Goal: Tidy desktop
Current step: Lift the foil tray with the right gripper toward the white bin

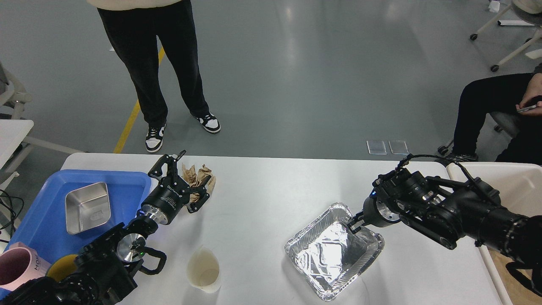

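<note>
- Counter (pixel 271 190): white, smooth, with rounded corners; it fills the lower half of the view and stands on a glossy grey floor (pixel 322 76).
- Foil tray (pixel 334 252) sits right of the counter's middle, crinkled and empty, one corner near the front edge.
- Right hand (pixel 353 223) reaches into the foil tray's far right rim; its fingers are dark and bunched, closed on the rim.
- Left hand (pixel 186 182) is left of the foil tray, near the counter's far edge, its fingers spread around crumpled brown paper (pixel 199 178); I cannot tell whether they press on it.
- Pale cup (pixel 204 271) stands left of the foil tray, near the front edge.
- Blue tray (pixel 51 207) lies far left of the foil tray, at the counter's left end, holding a steel pan (pixel 88 207).
- Pink mug (pixel 19 267) and a yellow item (pixel 63 264) sit at the blue tray's near end.
- Off-white bin (pixel 508 182) stands right of the foil tray, past the counter's right end.
- Yellow line (pixel 131 118) crosses the floor beyond the counter.
- Person (pixel 165 72) stands beyond the far edge; a seated person (pixel 499 110) is at the far right.
</note>
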`<state>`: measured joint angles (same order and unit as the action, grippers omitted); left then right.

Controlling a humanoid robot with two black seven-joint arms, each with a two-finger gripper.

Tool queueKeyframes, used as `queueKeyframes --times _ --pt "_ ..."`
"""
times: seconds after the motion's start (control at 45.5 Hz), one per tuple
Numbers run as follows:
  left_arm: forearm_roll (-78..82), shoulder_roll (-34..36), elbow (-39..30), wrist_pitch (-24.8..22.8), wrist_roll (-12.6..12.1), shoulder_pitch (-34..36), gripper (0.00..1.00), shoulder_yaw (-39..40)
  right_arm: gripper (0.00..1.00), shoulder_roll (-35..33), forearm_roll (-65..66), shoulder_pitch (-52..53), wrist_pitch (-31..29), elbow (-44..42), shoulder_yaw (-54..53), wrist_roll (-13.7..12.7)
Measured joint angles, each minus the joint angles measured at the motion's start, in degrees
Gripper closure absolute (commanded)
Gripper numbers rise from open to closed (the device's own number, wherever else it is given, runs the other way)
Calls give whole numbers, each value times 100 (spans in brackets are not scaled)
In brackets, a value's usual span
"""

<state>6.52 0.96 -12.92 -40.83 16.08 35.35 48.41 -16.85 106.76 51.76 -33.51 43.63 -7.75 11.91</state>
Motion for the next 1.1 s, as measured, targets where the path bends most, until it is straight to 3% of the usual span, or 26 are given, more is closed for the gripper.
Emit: queueKeyframes --times 0.22,0.572,0.703,0.945,1.099 --pt "0 5 0 -20 0 -27 4 1 100 -515 -871 -2 -50 -27 -67 -160" --pt "0 -10 -24 -30 0 -35 4 -7 100 -1269 -1208 159 -118 22 -105 -328" --pt "0 -16 -46 -30 0 -28 4 -7 100 -1326 -1237 544 -470 57 -111 -551" --pt "0 -10 -59 -46 0 -20 4 -8 100 -1427 -1347 1418 -1390 307 -174 -1187" --pt "-1 -7 -63 -59 0 -11 4 -8 100 -1571 -1353 1878 -1903 494 -174 -1366"
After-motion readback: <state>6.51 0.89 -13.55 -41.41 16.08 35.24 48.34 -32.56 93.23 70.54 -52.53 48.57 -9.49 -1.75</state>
